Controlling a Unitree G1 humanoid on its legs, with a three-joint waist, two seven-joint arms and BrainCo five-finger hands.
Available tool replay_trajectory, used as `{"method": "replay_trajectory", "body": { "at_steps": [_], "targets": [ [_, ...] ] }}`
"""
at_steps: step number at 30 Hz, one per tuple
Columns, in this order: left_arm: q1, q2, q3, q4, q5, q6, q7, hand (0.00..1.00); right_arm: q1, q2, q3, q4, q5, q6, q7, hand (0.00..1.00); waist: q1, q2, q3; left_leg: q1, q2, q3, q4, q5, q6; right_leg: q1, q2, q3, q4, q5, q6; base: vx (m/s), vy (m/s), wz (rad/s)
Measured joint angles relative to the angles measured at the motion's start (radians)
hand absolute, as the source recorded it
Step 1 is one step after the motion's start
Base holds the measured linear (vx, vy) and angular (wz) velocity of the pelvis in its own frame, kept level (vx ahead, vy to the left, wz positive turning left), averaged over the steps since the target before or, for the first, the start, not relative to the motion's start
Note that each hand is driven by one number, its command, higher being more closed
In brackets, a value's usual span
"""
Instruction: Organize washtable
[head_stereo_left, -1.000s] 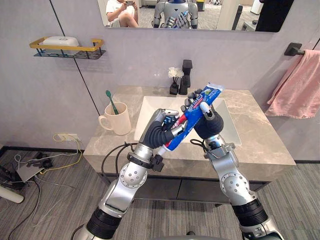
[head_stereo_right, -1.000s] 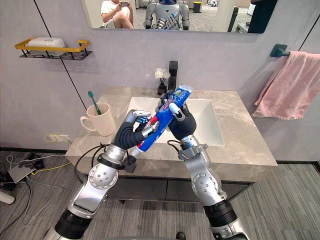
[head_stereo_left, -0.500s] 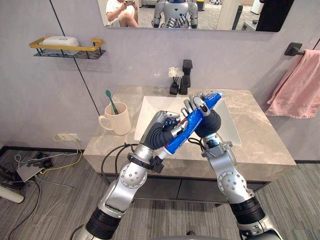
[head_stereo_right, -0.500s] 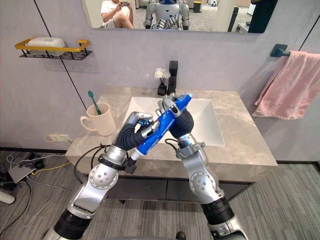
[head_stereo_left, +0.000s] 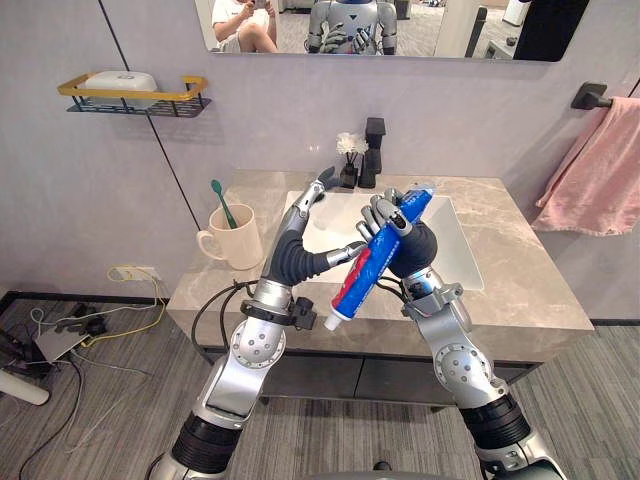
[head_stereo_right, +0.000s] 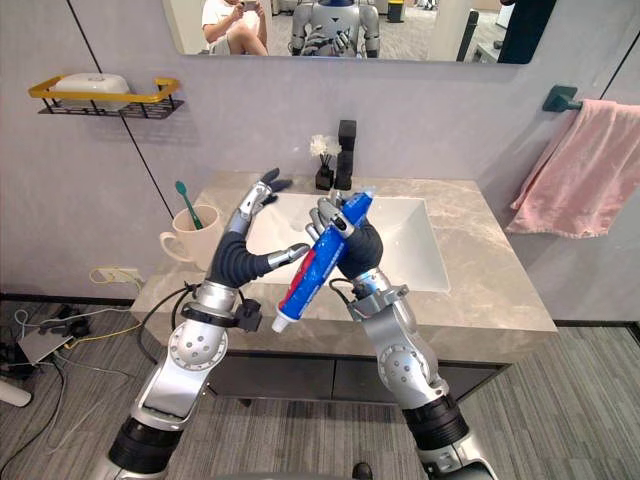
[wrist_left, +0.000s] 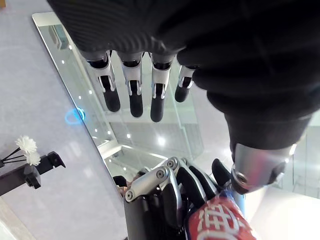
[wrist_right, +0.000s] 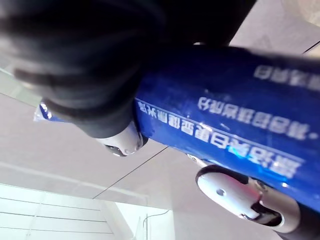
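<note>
Your right hand (head_stereo_left: 405, 240) curls round the blue-and-red plastic toothpaste tube (head_stereo_left: 358, 280), cap down above the grey marble bench (head_stereo_left: 520, 300). Your left hand (head_stereo_left: 300, 245) is spread empty beside it, likely so one hand can carry alone.

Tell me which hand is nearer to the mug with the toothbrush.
Left. The open left hand is raised over the left side of the sink, a little past the mug. The right hand, curled round the toothpaste tube, is over the sink's middle, farther away.
</note>
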Motion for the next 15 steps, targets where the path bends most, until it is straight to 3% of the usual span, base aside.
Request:
{"method": "replay_trajectory", "body": {
  "at_steps": [7, 15],
  "targets": [
    [0.087, -0.008, 0.104, -0.069, 0.0, -0.001, 0.046, 0.0, -0.002, -0.002, -0.072, -0.001, -0.075, -0.02, -0.007, 1.0, 0.005, 0.001, 0.005, -0.004, 0.001, -0.02, -0.001, 0.0, 0.0, 0.004, -0.002, -0.016, 0.0, -0.005, 0.0, 0.0, -0.002, 0.06],
    [0.262, -0.072, 0.317, -0.141, -0.023, -0.004, 0.121, 0.0, -0.043, -0.004, -0.164, -0.002, -0.17, -0.049, -0.048, 1.0, 0.039, -0.005, 0.014, -0.018, 0.0, -0.059, -0.002, 0.0, 0.0, 0.02, -0.005, -0.059, 0.0, -0.019, 0.005, -0.02, -0.01, 0.17]
  ]
}}
